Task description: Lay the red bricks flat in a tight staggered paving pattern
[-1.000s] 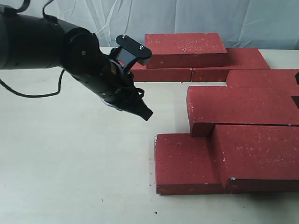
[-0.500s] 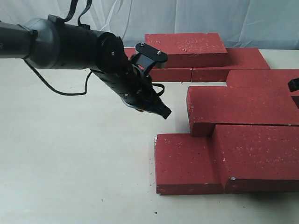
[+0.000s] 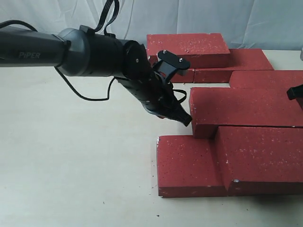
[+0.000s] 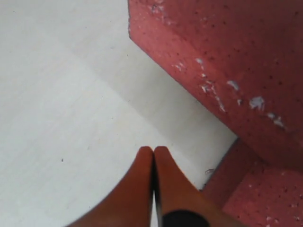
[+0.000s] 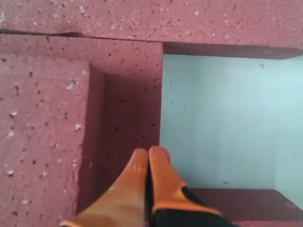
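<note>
Several red bricks lie on the pale table. Two sit at the front, the right one raised, resting partly on the flat left one. A third brick (image 3: 244, 106) lies behind the raised right one, at about the same height. More bricks (image 3: 213, 75) form a back row, with one (image 3: 187, 45) stacked on it. My left gripper (image 3: 186, 120) is shut and empty, its tip right at the third brick's left end (image 4: 227, 56). In the left wrist view it (image 4: 153, 150) hangs over bare table. My right gripper (image 5: 149, 152) is shut, over a low brick (image 5: 128, 118) beside a gap; only a bit of it (image 3: 296, 91) shows at the right edge.
A white curtain (image 3: 265, 19) hangs behind the table. Bare tabletop (image 3: 71, 161) spreads left of the bricks. A patch of table (image 5: 218, 118) is enclosed by bricks in the right wrist view. The left arm's cable (image 3: 90, 97) droops above the table.
My left arm has swung right and down, bringing its shut tip from mid-table to the third brick's left end. The right gripper has edged into view at the right. No brick has moved.
</note>
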Available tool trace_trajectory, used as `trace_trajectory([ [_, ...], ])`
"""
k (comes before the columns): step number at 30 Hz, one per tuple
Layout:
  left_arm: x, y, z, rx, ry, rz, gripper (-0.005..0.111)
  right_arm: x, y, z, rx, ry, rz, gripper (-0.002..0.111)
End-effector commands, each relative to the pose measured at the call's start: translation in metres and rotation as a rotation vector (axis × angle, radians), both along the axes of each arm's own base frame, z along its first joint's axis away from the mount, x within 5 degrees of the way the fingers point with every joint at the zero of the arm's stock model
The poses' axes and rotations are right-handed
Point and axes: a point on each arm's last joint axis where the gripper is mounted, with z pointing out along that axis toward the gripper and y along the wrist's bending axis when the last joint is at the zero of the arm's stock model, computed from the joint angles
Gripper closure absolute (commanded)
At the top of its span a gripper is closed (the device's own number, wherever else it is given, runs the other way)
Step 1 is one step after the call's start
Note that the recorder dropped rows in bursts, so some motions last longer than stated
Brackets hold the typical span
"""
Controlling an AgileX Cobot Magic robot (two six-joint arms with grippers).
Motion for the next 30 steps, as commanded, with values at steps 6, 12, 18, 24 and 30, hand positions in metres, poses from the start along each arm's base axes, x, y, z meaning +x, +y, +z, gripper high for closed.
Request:
trace_trajectory([
  [6, 0.003, -0.012, 0.005, -0.066, 0.018, 0.006, 0.107, 0.005, 0.007, -0.003, 0.010, -0.012, 0.033, 0.109],
  [12, 0.005, -0.015, -0.008, -0.068, 0.049, 0.012, 0.107, 0.005, 0.008, -0.002, 0.018, -0.014, 0.027, 0.109],
  [18, 0.007, -0.018, -0.004, -0.114, 0.040, 0.032, 0.107, 0.004, 0.010, -0.003, 0.042, -0.007, 0.039, 0.109],
  [24, 0.006, -0.020, -0.003, -0.130, 0.044, 0.017, 0.107, 0.005, 0.022, -0.002, 0.080, -0.003, 0.086, 0.109],
  [30, 0.006, -0.020, 0.003, -0.137, 0.023, 0.014, 0.107, 0.014, 0.044, 0.011, 0.095, -0.005, 0.158, 0.109],
])
